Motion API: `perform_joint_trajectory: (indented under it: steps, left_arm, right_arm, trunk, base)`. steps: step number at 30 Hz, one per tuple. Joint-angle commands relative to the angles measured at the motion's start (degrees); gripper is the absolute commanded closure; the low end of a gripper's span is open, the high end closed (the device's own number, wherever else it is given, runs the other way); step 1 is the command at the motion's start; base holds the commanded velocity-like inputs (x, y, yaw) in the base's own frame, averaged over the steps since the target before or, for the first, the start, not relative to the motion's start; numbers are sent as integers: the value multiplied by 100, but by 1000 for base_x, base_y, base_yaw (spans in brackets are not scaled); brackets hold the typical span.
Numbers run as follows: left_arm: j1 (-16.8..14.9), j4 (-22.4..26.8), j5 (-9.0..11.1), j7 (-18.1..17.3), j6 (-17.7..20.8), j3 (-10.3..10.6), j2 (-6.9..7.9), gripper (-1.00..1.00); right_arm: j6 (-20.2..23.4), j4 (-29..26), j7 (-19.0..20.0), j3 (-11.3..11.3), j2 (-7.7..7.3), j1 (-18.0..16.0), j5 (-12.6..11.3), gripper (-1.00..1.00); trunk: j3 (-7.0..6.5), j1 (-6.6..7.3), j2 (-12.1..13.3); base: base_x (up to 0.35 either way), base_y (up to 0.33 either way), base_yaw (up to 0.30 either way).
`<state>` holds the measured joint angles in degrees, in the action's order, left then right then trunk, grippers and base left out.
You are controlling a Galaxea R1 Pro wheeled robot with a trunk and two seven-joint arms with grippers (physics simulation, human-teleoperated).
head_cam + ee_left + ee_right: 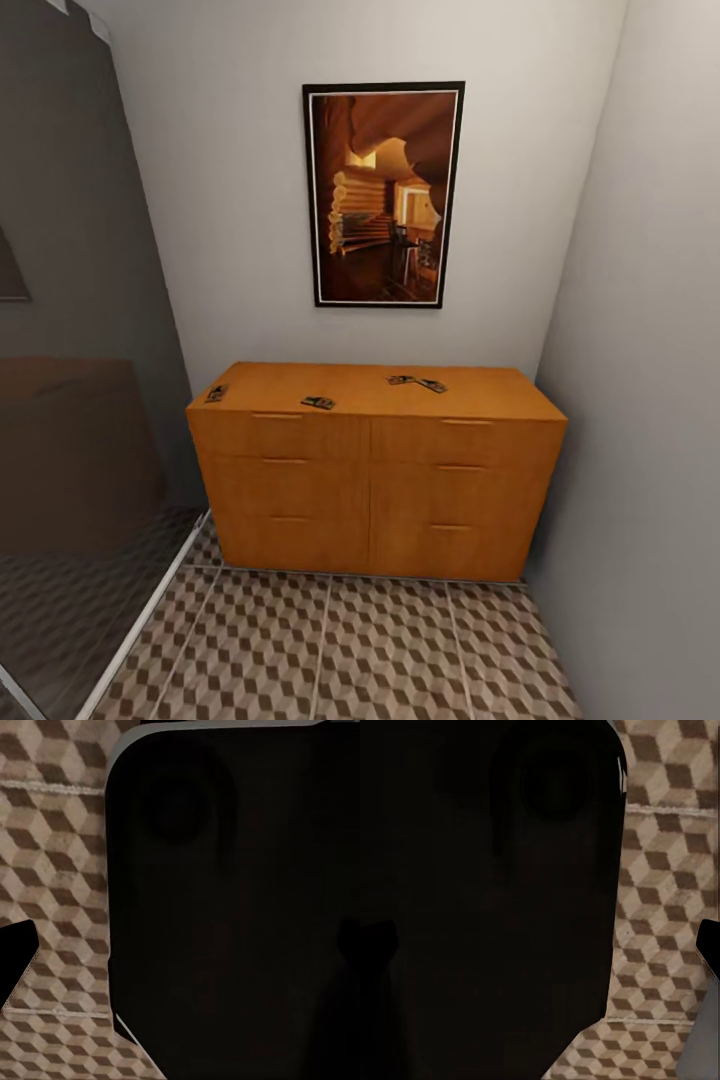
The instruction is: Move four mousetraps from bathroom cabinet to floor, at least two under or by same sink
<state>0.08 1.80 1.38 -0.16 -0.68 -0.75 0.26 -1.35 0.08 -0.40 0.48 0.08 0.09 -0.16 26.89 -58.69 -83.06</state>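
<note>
Hand states unclear; flat mousetraps (pixel 318 403) lie on smooth wooden cabinet (pixel 375 470).

Cabinet (pixel 375 480): orange-brown wood, wide flat top, plain drawer fronts all closed, stands against far wall.

Four mousetraps lie flat on cabinet top, small and dark, details too small to tell. First mousetrap (pixel 217 393) at far left edge of top. Second mousetrap (pixel 318 403) left of centre, near front edge. Third mousetrap (pixel 401 380) and fourth mousetrap (pixel 433 385) right of centre, just beside each other.

Bathroom floor (pixel 340 650): cube-pattern tiles, brown and beige, pale grout lines, in front of cabinet.
</note>
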Motion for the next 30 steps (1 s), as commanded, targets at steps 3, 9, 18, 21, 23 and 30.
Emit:
perform_joint_trajectory:
  steps: [3,9,18,21,23,30]
  left_arm:
    - [1,4,64,-2,-10,-5,1,-100]
    - [1,4,85,-2,-12,-4,1,-100]
    - [1,4,90,-2,-33,-4,1,-100]
    - [1,4,90,-2,-41,-4,1,-100]
    - [1,4,90,-2,-43,-4,1,-100]
    - [1,4,89,-2,-47,-4,1,-100]
  right_arm:
    - [-14,1,-4,4,1,0,-2,-100]
    - [-14,1,-4,4,1,0,-2,-100]
    - [-14,1,-4,4,1,0,-2,-100]
    - [-14,1,-4,4,1,0,-2,-100]
    - [-14,1,-4,4,1,0,-2,-100]
    - [-14,1,-4,4,1,0,-2,-100]
  trunk:
    - [4,-4,-2]
    - [4,-4,-2]
    - [4,-4,-2]
    - [4,-4,-2]
    - [4,-4,-2]
    - [4,-4,-2]
  base:
    - [333,0,0]
    - [333,0,0]
    - [333,0,0]
    - [333,0,0]
    - [333,0,0]
    - [333,0,0]
